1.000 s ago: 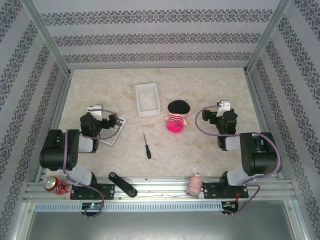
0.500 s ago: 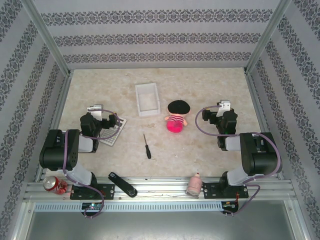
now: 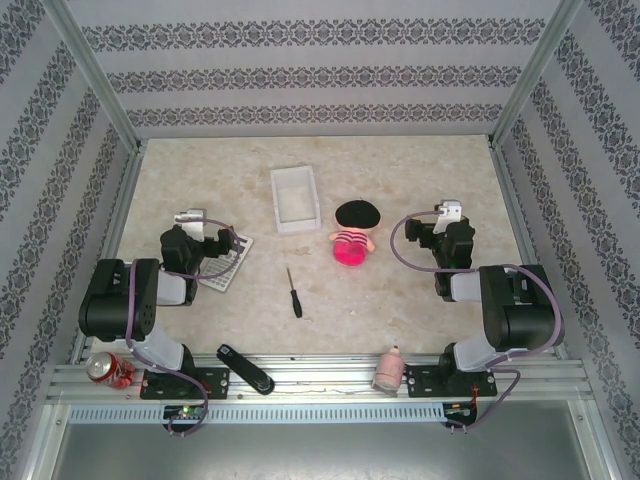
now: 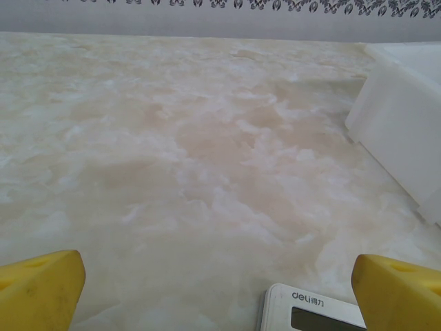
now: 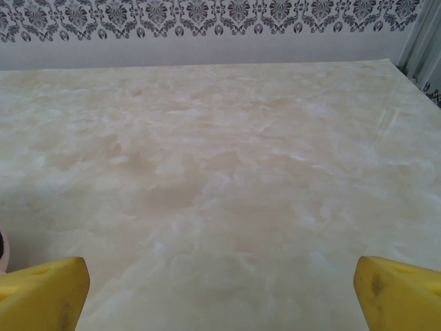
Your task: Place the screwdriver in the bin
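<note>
The screwdriver (image 3: pixel 294 292), thin with a black handle, lies on the marble table between the two arms, touched by neither. The white bin (image 3: pixel 295 198) sits further back, empty; its side wall (image 4: pixel 406 131) shows at the right of the left wrist view. My left gripper (image 3: pixel 193 228) hovers left of the screwdriver, over the calculator's far end. Its yellow fingertips (image 4: pixel 41 289) stand wide apart, so the left gripper (image 4: pixel 219 293) is open and holds nothing. My right gripper (image 3: pixel 445 222) is at the right, and here too the right gripper (image 5: pixel 220 293) is open over bare table.
A white calculator (image 3: pixel 227 262) lies by the left gripper, its top edge (image 4: pixel 313 310) under the fingers. A doll (image 3: pixel 352 235) with a black hat sits right of the bin. A red can (image 3: pixel 108 368), a black oblong device (image 3: pixel 245 368) and a pink bottle (image 3: pixel 388 370) line the near rail.
</note>
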Motion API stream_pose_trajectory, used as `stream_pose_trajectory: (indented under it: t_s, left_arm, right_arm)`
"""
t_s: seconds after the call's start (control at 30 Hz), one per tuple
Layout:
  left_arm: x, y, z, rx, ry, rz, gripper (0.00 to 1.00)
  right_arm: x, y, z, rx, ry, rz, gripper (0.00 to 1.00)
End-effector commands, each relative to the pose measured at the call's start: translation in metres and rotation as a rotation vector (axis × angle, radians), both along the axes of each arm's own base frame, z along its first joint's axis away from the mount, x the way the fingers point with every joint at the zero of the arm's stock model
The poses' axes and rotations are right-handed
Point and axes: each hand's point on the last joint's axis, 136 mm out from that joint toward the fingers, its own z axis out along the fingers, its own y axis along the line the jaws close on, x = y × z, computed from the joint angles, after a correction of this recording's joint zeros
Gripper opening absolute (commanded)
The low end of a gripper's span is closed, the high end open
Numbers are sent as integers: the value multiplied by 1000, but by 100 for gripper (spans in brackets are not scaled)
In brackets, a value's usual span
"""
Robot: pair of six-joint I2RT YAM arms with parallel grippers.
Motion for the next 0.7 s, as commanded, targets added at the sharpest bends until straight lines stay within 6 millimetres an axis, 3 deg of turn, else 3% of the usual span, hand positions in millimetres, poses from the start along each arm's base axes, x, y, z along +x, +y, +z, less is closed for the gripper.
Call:
stream_pose_trajectory:
  t_s: [0.0,0.37,0.43,0.53,0.57,0.67]
  left_arm:
    - [4,-1,8,14,-16,-18,99]
    - [4,0,11,13,-21,-7,99]
    - [3,-2,17,17,-28,-17,99]
    - [3,-3,30,13,8,-23,99]
    - [3,-3,33,17,30,-26,99]
    - [1,-3,49,49,70,-44,99]
  right_arm:
    - [5,3,7,-8,-26,1,98]
    - [1,-14,9,-11,-44,-102,98]
    - [-3,-23,13,-23,-36,-180,98]
    - [-1,-20,25,-23,-83,-159,98]
    - [-9,-20,16,-27,-62,-161,98]
    - [-12,-35,35,-27,-49,-250,98]
